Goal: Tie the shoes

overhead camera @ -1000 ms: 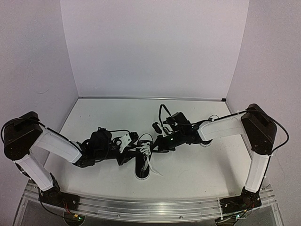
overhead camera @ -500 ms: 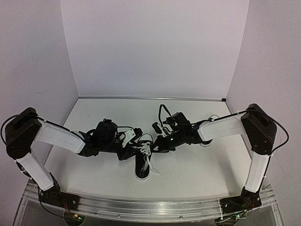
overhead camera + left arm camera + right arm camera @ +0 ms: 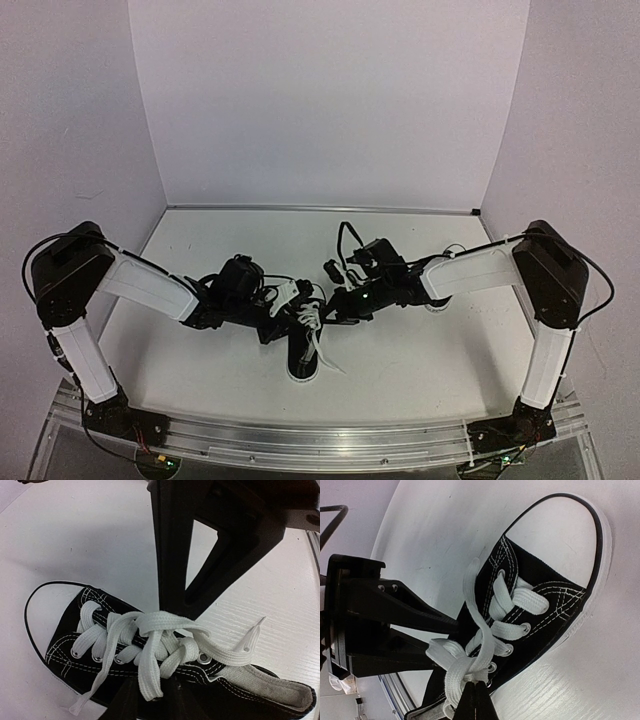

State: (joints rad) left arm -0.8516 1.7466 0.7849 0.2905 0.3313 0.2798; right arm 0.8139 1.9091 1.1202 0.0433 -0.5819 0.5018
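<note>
Position: one small black canvas sneaker (image 3: 299, 352) with white rubber sole and toe cap stands on its sole at the middle of the white surface (image 3: 420, 350). The toe points toward the arm bases and the heel opening faces the far wall. Both arms reach in low from either side and meet over the upper eyelets.

Lacing: the flat white lace (image 3: 150, 645) is threaded through the eyelets and bunched in loose crossings over the tongue. One free end trails off onto the surface beside the toe. Another, with its tip showing, sticks out past the ankle side.

Right tool (image 3: 475, 692): fingers pressed together, pinching a strand of the lace just above the top eyelets. The strand rises from the bunch into the tips.

Left tool (image 3: 296, 308): fingers spread, reaching in from the opposite side of the sneaker at the same bunch. A hanging strand lies between them in the left wrist view. Cannot tell whether either finger touches it.
</note>
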